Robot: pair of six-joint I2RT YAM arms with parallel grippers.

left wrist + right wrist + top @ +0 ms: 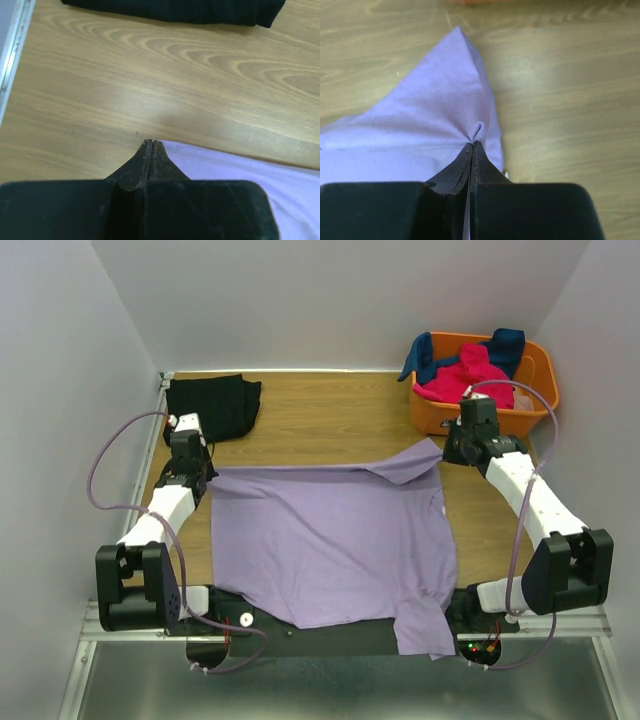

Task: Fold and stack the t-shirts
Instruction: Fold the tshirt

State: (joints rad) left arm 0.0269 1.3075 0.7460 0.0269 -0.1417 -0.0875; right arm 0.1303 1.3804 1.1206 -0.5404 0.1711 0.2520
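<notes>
From above, the lavender t-shirt (330, 540) lies spread over the middle of the counter (330, 415), its near hem hanging off the near edge and its far right corner turned back in a small flap. A folded black t-shirt (212, 403) sits at the far left. A pink t-shirt (470, 375) and a teal t-shirt (505, 345) are heaped in the orange basket (450, 415) at the far right. The left hand (197, 472) is at the lavender shirt's far left corner, and the right hand (452, 452) is at the far right corner by the flap. The left wrist view shows that hand's fingers (151, 144) pressed together right at the cloth's edge, but I cannot tell whether any fabric is caught between them. The black shirt lies well beyond, across bare wood. The right wrist view shows that hand (473, 145) clamped on a pucker of lavender cloth, with the corner fanning out beyond the tips. The step appears to be spreading the shirt out flat by its far edge. To do it well, both corners should probably come down together and stay level, keeping the edge between them taut so no crease forms. The left grip looks worth confirming first, since a corner slipping free would skew the cloth.
</notes>
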